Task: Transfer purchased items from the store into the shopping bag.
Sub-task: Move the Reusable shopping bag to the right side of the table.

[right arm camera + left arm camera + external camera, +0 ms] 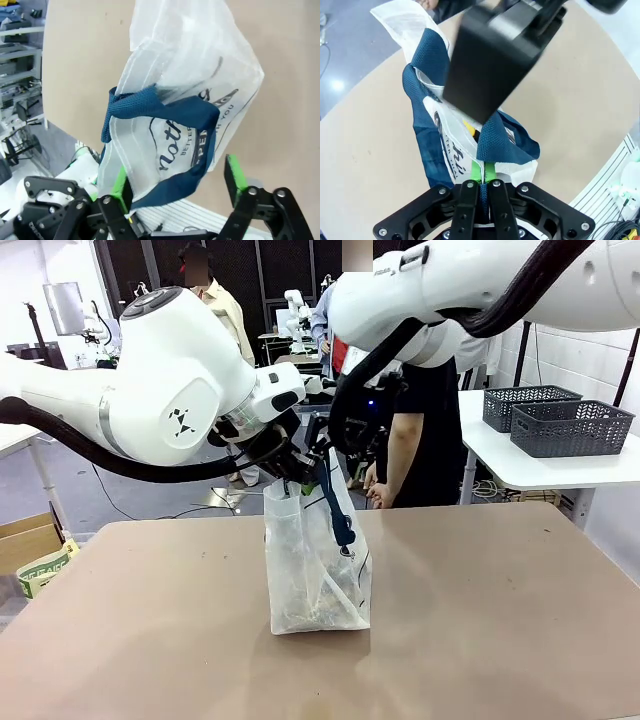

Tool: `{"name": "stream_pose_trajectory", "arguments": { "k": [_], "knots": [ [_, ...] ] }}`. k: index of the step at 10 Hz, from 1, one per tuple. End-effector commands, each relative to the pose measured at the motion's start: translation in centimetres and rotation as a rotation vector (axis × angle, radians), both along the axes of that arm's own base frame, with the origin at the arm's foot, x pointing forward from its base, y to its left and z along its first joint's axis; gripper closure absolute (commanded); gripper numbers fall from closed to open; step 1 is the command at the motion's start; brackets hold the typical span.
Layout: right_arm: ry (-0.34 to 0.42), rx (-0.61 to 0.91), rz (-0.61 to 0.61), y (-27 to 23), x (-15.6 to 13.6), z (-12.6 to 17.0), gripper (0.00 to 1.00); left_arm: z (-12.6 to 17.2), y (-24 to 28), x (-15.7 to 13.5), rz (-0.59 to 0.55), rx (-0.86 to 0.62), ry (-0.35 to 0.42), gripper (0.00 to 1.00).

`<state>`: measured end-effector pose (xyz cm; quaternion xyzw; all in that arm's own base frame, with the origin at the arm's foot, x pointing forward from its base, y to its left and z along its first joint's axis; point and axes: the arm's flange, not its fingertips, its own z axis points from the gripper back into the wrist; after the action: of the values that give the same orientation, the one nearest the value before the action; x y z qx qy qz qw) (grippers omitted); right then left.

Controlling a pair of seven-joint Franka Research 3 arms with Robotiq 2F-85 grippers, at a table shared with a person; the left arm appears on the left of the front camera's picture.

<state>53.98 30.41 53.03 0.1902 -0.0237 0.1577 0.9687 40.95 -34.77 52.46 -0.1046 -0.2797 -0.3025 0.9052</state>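
Right now the shopping bag (318,570) stands upright near the middle of the surface (500,620), well back from every edge, and it stays up mostly because the left hand (482,176) has its green pads pressed together on the bag's rim and a fold of navy strap handle (495,137). The right hand (175,182) hangs at the bag's mouth with its fingers spread, one on each side of the other handle and the printed plastic, gripping nothing. Through the plastic a brownish jumble (325,612) lies at the bottom, and a sliver of yellow (469,128) shows inside the mouth from the left wrist view — probably a purchased item already in. The risks, as I judge them: the thin plastic could slip out of the left hand's pinch and the bag would slump or tip; the right hand, drawing away, could snag its spread fingers on the strap loop and drag the bag over — spilling what is inside.
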Motion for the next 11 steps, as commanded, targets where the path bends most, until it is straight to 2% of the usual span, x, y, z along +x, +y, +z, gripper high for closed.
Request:
{"name": "stream_pose_trajectory", "arguments": {
  "k": [1, 3, 5, 7, 8, 10, 11],
  "knots": [
    [0.023, 0.045, 0.015, -3.6, -0.4, -1.0, 0.0, 0.2, 0.0, 0.0, 0.001, -0.002, -0.003, 1.0],
    [-0.031, 0.015, 0.149, -6.8, -0.2, -1.3, 0.0, 0.2, 0.0, 0.0, 0.001, -0.002, -0.003, 1.0],
    [-0.184, 0.046, 0.357, -10.2, -1.0, -1.4, 0.0, 0.2, 0.0, 0.0, 0.001, -0.002, -0.003, 1.0],
    [-0.354, 0.076, 0.471, -12.9, -1.6, -1.0, 0.0, 0.2, 0.0, 0.0, 0.001, -0.002, -0.003, 1.0],
    [-0.38, 0.132, 0.474, -14.3, -1.6, -0.8, 0.0, 0.2, 0.0, 0.0, 0.001, -0.002, -0.003, 1.0],
    [-0.415, 0.284, 0.379, -17.1, -1.8, -0.7, 0.0, 0.2, 0.0, 0.0, 0.001, -0.002, -0.003, 1.0],
    [-0.427, 0.307, 0.392, -18.1, -2.1, -0.8, 0.0, 0.2, 0.0, 0.0, 0.001, -0.002, -0.003, 1.0]
  ]
}}
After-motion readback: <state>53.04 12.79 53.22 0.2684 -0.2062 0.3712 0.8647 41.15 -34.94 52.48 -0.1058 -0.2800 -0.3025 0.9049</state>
